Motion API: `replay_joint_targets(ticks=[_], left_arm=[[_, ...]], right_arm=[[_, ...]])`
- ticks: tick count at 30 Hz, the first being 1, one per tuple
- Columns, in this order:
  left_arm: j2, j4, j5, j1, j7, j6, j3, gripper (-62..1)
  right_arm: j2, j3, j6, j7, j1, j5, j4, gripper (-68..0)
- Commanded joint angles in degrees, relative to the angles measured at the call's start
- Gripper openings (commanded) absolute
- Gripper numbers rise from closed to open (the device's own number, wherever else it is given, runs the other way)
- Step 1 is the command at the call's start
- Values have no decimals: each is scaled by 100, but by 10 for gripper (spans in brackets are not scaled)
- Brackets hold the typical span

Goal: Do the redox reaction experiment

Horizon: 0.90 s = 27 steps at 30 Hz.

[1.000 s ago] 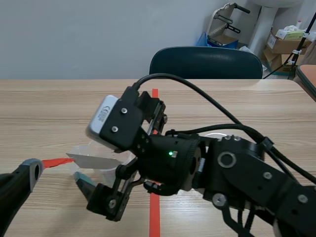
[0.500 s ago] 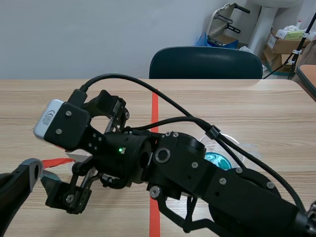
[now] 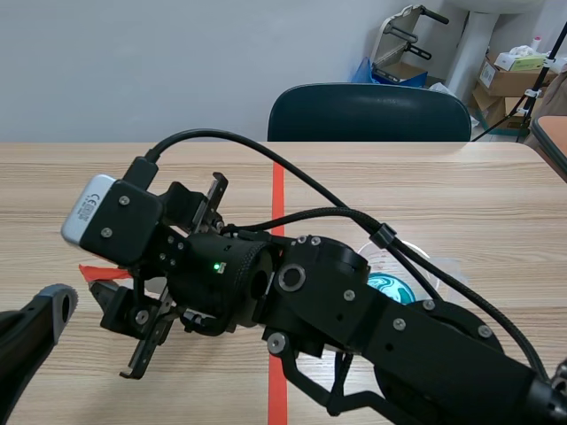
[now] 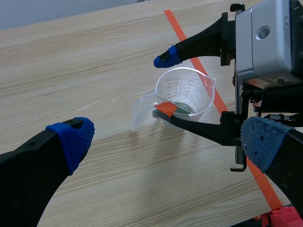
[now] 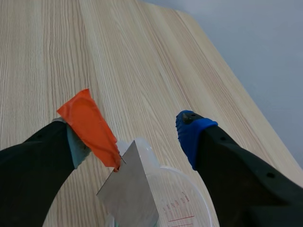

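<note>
Partly closed since half a second ago, the right gripper (image 3: pixel 133 326) now stands edge-on at the scene view's lower left, straddling the beaker (image 4: pixel 184 90).

A second ago that arm sat nearer the frame's middle. Its fingers are about half open on either side of the clear plastic beaker and grip nothing. An orange-red scrap (image 5: pixel 90 125) clings to one pad, and a grey metal sheet (image 5: pixel 130 194) leans inside the beaker. The left gripper (image 4: pixel 166 139) is spread wide and empty, near the beaker. The beaker looks light, thin-walled and slippery, and the stiff sheet leaning on its rim could tip it. It is best taken across the body below the rim with a gentle squeeze.
</note>
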Motion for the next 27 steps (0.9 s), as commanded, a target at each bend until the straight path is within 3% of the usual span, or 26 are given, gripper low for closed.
replay_joint_targets(ticks=[1,6,13,19,27], left_arm=[[0,39,-9,-4,-79,-9,11,14],[0,39,-9,-4,-79,-9,11,14],[0,39,39,-2,-76,-9,11,14],[0,39,81,-2,-76,-7,11,14],[2,39,81,-2,-79,-7,11,14]], right_arm=[[0,42,-44,105,39,37,146,-388],[2,57,-44,105,39,37,149,-527],[179,57,-42,107,39,39,330,-670],[542,57,-39,0,39,44,966,-667],[811,162,-15,-809,42,428,1808,-667]])
